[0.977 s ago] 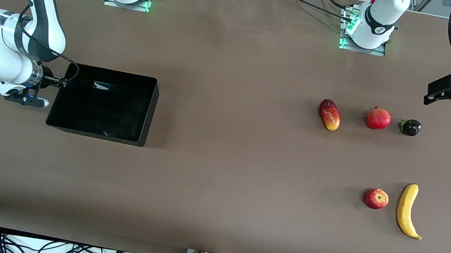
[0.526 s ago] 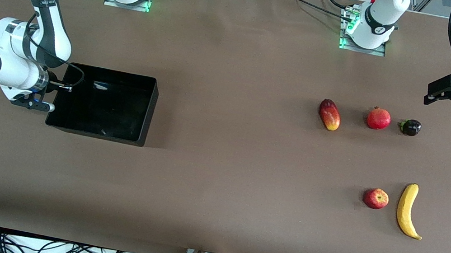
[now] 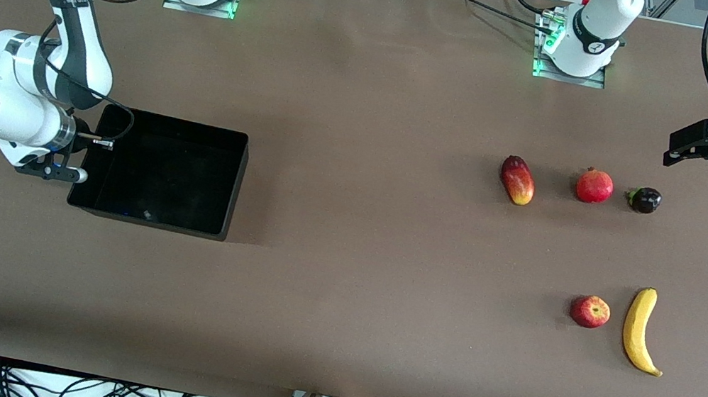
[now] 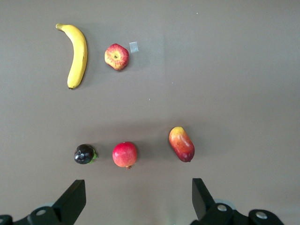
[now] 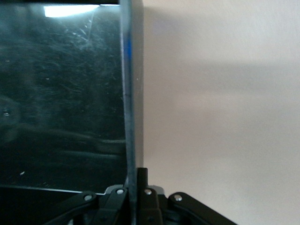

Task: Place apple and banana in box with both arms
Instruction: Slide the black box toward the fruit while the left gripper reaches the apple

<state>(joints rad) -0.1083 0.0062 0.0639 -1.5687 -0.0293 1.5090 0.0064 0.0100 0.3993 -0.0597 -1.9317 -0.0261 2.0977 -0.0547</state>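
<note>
The right gripper (image 5: 133,190) is clamped on the box (image 3: 231,178) wall, well apart from the apple (image 3: 590,311) and banana (image 3: 641,330) near the counter's (image 3: 333,324) left-arm end, closer to the wide-open left gripper (image 3: 701,146).

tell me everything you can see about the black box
The box is a shallow rectangular tray of glossy black plastic, open on top, with scuffed, reflective inner walls and nothing visible inside. It lies toward the right arm's end of the table, far from the fruits. The right pincer is shut on the thin end wall nearest that arm, one finger inside, one outside. Nothing else touches it.
</note>
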